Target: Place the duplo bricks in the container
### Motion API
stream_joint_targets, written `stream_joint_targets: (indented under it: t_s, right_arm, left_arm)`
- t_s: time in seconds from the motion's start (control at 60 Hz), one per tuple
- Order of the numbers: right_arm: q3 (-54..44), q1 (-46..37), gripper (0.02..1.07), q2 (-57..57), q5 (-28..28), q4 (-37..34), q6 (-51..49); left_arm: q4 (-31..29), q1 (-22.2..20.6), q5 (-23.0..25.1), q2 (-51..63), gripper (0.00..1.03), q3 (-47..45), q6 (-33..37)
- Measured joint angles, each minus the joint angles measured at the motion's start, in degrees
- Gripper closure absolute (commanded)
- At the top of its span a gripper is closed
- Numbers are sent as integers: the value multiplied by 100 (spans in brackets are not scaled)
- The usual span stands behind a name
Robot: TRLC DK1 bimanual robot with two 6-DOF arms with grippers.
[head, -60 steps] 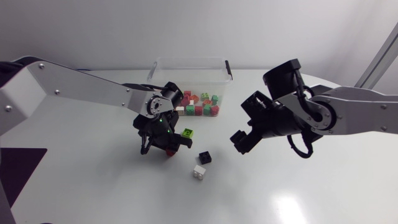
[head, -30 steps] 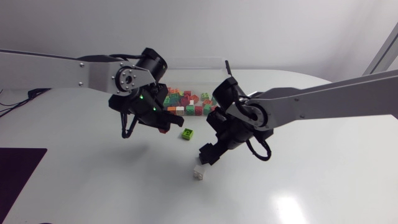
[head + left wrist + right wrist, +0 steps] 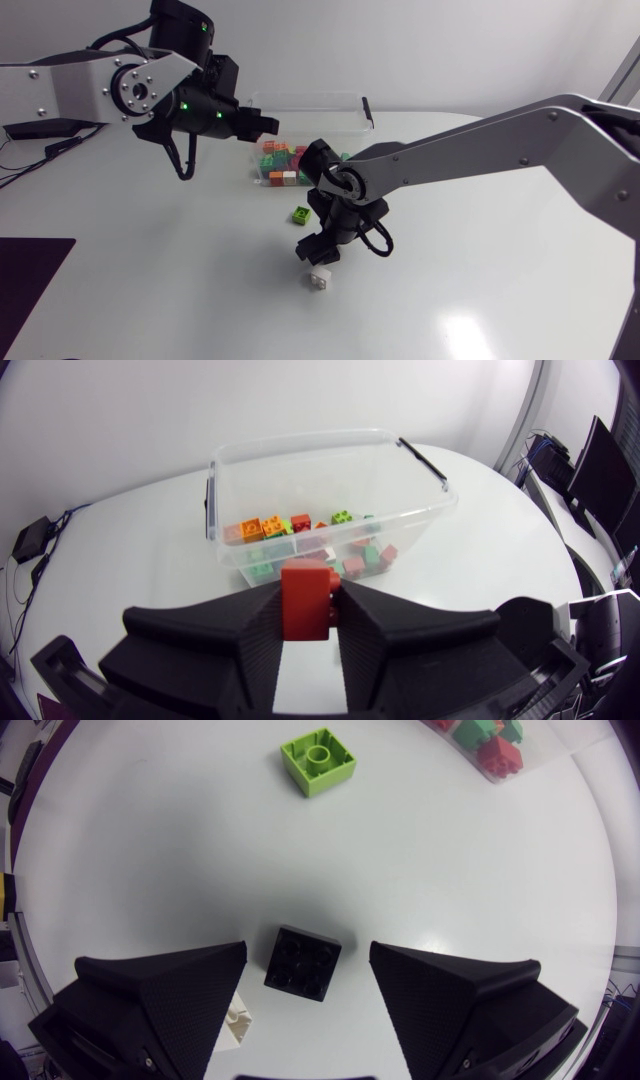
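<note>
Clamping a red plastic duplo brick (image 3: 304, 615) in the left gripper (image 3: 307, 598), hovered facing the clear plastic container (image 3: 428, 510); held the right gripper (image 3: 308, 952) spread open astride a black square brick (image 3: 301, 967).

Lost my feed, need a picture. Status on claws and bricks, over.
Left claw shut on red duplo brick, facing clear plastic container. Right claw open around black square brick. Lime-green brick and white brick loose nearby; nothing blocking.

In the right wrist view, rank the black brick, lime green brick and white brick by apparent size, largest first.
1. The black brick and the lime green brick look alike.
2. The white brick, only partly visible, looks smallest.
</note>
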Motion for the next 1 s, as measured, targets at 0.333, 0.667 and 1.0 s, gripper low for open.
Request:
stream_joint_targets:
  t_s: [0.333,0.667,1.0]
  right_arm:
    - [17,2,70,111,22,26,70]
    - [-306,-94,74,-245,7,85,22]
    - [-334,-651,73,-1357,-122,22,-264]
  left_arm:
    - [1237,68,-151,81,84,-17,28]
    - [1606,129,-151,1001,84,605,24]
    - [1718,153,-151,2068,64,1799,22]
